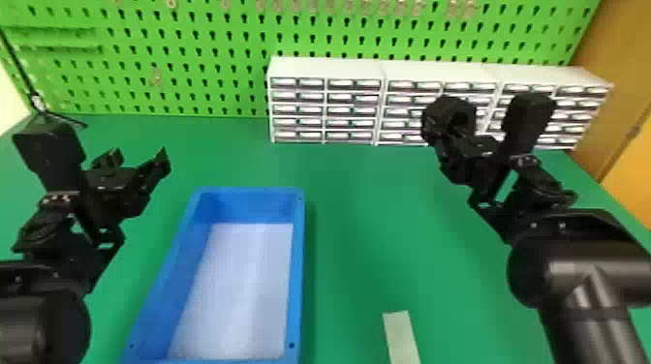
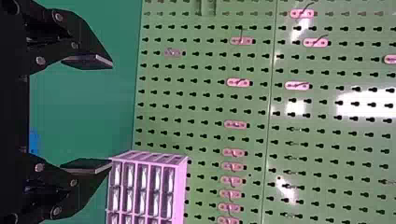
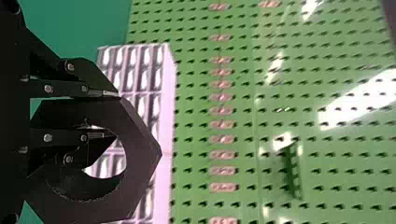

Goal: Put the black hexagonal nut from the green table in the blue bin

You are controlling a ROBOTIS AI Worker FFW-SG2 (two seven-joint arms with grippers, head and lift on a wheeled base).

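Right end effector (image 1: 471, 144): pinched black hexagonal nut (image 1: 432, 119) by one side of its ring
Nut: was off green flat-topped desk (image 1: 353, 227), against white drawer units (image 1: 329, 68) in head view
Left end effector (image 1: 138, 157): was spread
Blue rectangular bin (image 1: 299, 271): sat on desk, between arms

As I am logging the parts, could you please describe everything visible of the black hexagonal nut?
The black hexagonal nut is a thick, matt, perhaps plastic ring with a big round hole. The right gripper clamps one side of it, one finger inside the hole, holding it roughly upright above the green table, right of the blue bin.
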